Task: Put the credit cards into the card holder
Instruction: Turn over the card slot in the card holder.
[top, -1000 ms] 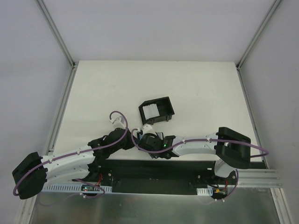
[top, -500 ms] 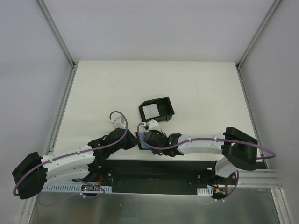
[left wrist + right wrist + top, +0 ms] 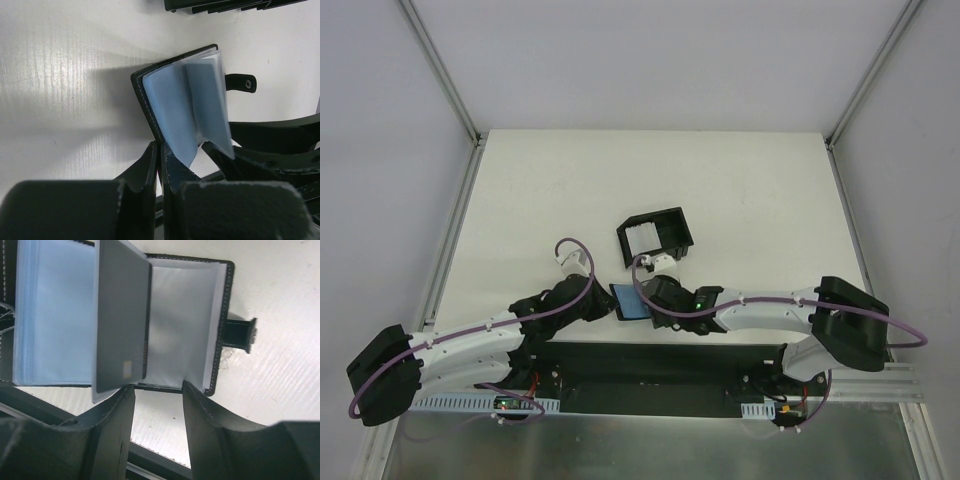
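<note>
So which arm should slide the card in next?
Right. The right gripper hovers over the open card holder with a credit card beside its finger. The left gripper is shut on that holder, holding it open.

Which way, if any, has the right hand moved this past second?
Yes, rightward: the right hand was below the black box's left side, now below its middle, uncovering the card holder.

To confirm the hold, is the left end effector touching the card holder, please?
Touching: the left wrist view shows the left end effector shut on the card holder, pinching its black cover.
</note>
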{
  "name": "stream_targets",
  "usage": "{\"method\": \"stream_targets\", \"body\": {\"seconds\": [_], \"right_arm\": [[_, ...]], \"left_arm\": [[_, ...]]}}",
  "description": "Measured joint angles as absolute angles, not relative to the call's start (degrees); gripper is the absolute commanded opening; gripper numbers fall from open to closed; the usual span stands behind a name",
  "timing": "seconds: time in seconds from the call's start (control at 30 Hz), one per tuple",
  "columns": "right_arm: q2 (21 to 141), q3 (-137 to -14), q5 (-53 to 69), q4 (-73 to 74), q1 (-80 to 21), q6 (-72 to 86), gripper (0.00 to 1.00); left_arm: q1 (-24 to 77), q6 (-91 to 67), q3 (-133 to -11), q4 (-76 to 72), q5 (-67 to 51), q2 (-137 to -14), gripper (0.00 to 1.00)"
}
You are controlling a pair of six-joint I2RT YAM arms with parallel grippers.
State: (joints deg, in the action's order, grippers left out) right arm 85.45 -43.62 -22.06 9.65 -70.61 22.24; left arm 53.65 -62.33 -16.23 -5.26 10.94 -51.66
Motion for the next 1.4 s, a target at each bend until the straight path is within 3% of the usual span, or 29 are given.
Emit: {"method": "stream_targets", "body": {"seconds": [0.77,1.17,1.4], "right_arm": [[77.54,-36.99,-21.04,8.69,-68.01,34.11,0.49],[90.08,-53.21,-15.97,8.82,-68.01,28.16,0.55],[93.91,-56.29,-15.97,12.36,-68.01,27.33,0.55]], "left_arm": [[53.65,-62.02,-16.25,-5.23,10.85,-53.08,0.0],[53.65,-61.28,-16.29,-5.21,10.46,-52.95,0.0],[53.65,-60.38,-16.51,-5.17,10.09,-51.27,0.0]]}}
